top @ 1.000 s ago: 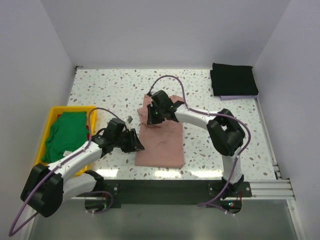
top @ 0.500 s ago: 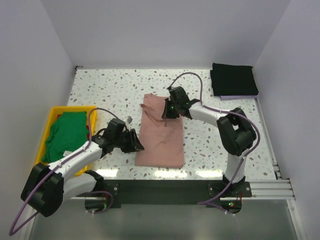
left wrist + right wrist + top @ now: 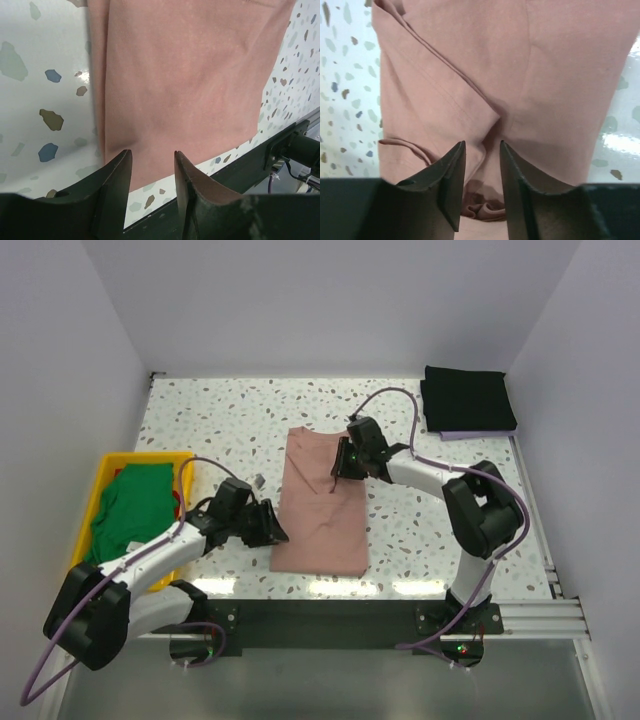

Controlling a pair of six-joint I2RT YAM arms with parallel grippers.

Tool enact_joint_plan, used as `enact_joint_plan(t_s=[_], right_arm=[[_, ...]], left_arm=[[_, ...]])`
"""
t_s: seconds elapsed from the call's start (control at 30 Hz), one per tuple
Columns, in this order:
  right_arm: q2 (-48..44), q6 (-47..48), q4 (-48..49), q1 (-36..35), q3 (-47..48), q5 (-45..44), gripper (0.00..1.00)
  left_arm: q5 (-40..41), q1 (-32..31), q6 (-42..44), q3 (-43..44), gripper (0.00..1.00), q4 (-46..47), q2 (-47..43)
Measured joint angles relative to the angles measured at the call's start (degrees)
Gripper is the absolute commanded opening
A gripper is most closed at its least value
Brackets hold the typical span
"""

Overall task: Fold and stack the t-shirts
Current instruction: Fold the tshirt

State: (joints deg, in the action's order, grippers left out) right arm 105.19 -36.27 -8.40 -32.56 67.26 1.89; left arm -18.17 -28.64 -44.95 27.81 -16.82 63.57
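Note:
A pink t-shirt (image 3: 320,502) lies folded into a long strip mid-table, also seen in the left wrist view (image 3: 190,75) and the right wrist view (image 3: 545,60). My left gripper (image 3: 272,531) sits low at the strip's near left edge. It is open (image 3: 152,155), with only cloth and table showing in the narrow gap. My right gripper (image 3: 344,462) hovers at the shirt's far right part. It is open (image 3: 482,145), and a small bunched fold of pink cloth lies under the gap. A folded sleeve edge runs diagonally just beyond its fingertips.
A yellow tray (image 3: 110,462) at the left holds a green shirt (image 3: 135,505). A folded black shirt (image 3: 467,398) rests on a lavender one at the far right corner. A small grey object (image 3: 258,480) lies left of the pink shirt. A black rail (image 3: 330,625) runs along the near edge.
My right gripper has swept from the shirt's upper left to its upper right. The rumpled top part now lies flat. The left gripper has stayed put.

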Motion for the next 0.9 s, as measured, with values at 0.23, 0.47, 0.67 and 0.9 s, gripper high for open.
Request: enact_joint_plan(t_s=[0.23,0.47,0.67,0.9], right_arm=[[-2.9,0.6,-6.4,0.5,0.1,-4.2,0.53],[-20.0,0.5,-10.8,1.0,-8.2,-3.4,0.52],[-32.4,-3.5,-12.8,-0.6,-28.4,3.5,0.52],[-38.8,-9.0,-15.7,-5.1,-39.1,9.0,0.49]], left_arm=[[3.7,0.0,-0.7,-0.4,0.55,-2.1,-1.3],[7.1,0.0,-3.0,-2.2,0.57,-4.8,-5.2],[5.8,0.0,-5.9,-7.0,0.57,-5.0,-6.8],[3.5,0.0,-7.9,-8.8,0.56,-2.9,-8.2]])
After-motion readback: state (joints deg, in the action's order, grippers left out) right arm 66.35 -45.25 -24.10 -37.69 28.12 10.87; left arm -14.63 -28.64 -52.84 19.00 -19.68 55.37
